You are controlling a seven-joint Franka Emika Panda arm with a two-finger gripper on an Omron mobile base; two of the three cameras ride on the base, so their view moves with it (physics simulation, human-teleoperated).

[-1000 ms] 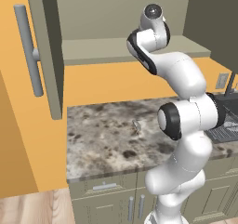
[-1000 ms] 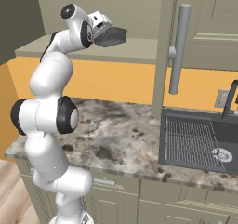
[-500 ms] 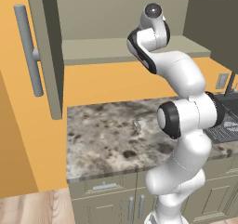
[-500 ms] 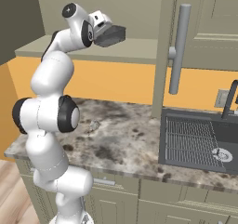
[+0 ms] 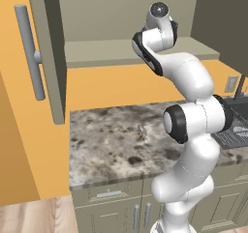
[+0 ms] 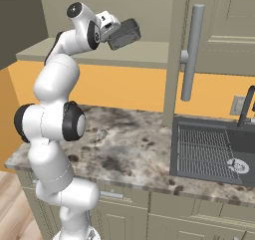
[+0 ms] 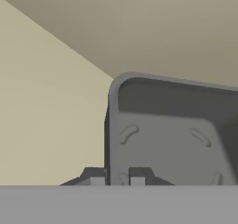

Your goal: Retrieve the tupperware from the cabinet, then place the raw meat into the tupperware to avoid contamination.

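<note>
A simulated kitchen with orange walls and a mottled grey-brown stone counter [image 6: 129, 149] that runs across the middle of both base views, olive-grey low cabinets [image 5: 121, 212] under it. In the right base view a dark sink [image 6: 214, 149] with a ribbed drain mat sits at the right of the frame, a dark faucet [image 6: 247, 107] rising at its far right edge.

The cabinet [image 5: 131, 19] fills the top of the left base view — its doors stand open, one door [image 5: 46, 53] with a long grey bar handle [image 5: 29, 53] at the upper left, and a pale shelf [image 5: 111, 50] crossing the frame inside. In the right base view the other door's bar handle [image 6: 191, 52] hangs upright at the upper right.

The white arm reaches up to the shelf. In the right base view the end effector [image 6: 113, 33] sits at the upper left centre, with the tupperware [image 6: 124, 34] at its tip, tilted and raised off the shelf surface. In the hand view the tupperware [image 7: 172, 135] takes up the lower right of the frame, open side toward the camera, and the two dark fingertips [image 7: 95, 175] stand close together at the bottom with the tub's left wall between them — the end effector is clamped on that wall. Pale cabinet interior lies behind it.

A small pale item [image 5: 143, 129] lies on the counter near the middle of the left base view; too small to identify.
</note>
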